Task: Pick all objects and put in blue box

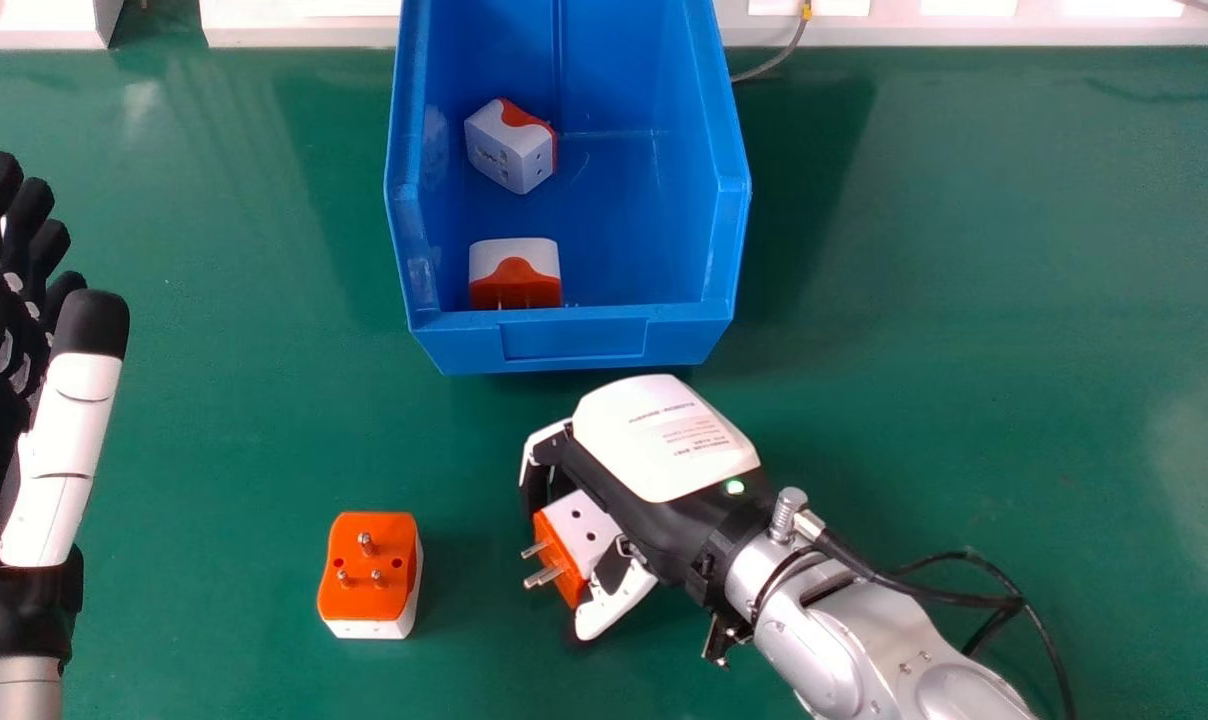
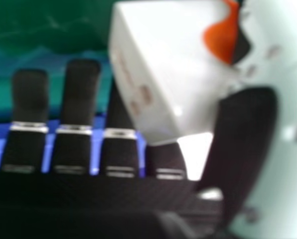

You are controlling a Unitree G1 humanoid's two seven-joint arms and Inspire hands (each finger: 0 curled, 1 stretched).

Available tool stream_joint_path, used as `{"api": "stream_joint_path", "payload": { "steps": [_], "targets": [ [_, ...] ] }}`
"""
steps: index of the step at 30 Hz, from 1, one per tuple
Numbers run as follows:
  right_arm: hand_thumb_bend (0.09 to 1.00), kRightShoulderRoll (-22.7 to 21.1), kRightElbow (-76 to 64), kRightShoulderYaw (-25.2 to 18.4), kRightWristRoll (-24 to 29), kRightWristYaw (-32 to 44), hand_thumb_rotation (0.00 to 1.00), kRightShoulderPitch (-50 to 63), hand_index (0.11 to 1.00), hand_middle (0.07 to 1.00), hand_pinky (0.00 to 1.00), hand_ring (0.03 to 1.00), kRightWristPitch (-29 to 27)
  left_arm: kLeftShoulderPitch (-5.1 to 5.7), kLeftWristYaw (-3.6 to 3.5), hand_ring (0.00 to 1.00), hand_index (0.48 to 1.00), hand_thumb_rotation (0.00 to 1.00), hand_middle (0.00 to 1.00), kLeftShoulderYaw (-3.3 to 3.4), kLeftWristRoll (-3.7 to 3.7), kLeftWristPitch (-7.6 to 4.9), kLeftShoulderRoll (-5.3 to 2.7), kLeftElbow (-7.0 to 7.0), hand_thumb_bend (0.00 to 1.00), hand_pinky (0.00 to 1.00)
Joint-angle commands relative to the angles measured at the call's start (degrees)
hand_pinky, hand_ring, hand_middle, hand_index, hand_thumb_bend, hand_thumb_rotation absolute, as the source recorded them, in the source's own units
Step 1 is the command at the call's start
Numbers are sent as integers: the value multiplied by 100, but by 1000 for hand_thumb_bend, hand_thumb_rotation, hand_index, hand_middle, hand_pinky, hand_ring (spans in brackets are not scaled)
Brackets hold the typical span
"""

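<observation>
In the head view my right hand (image 1: 664,440) is just in front of the blue box (image 1: 574,345), fingers and thumb curled round a white and orange adapter (image 1: 584,530) whose pins face left. The right hand view has the held adapter (image 2: 163,59) between the fingers and thumb of my right hand (image 2: 245,134). Another adapter (image 1: 369,570) lies on the table to the left, orange pin side up. Inside the box are two more, one tilted adapter (image 1: 509,148) farther back and one adapter (image 1: 514,275) by the front wall. My left hand (image 1: 64,430) is at the left edge, fingers straight.
The green table (image 1: 964,300) extends to both sides of the box. White trays or ledges (image 1: 304,30) line the back edge, with a thin grey cable (image 1: 779,55) behind the box. A black cable (image 1: 924,595) loops beside my right forearm.
</observation>
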Motion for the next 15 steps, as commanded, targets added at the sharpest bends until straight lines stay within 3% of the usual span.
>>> {"api": "stream_joint_path", "payload": {
  "steps": [1,6,13,15],
  "targets": [
    [521,7,84,-30,-89,146,6,48,511,527,363,428,305,2,-21,973,978,830,980,47,-65,-35,53,-183,811,960],
    [511,-60,-14,57,-245,461,3,-83,496,526,348,427,434,-25,-47,974,976,831,980,52,-73,-64,77,-145,811,961],
    [506,-39,-3,-125,102,604,1,-103,495,523,337,422,351,-36,-38,973,972,831,978,63,-39,-38,85,-172,813,959],
    [497,-15,-28,-179,179,590,55,-76,490,501,333,418,367,-35,-49,975,974,835,980,66,-46,-36,91,-176,814,961]
  ]
}}
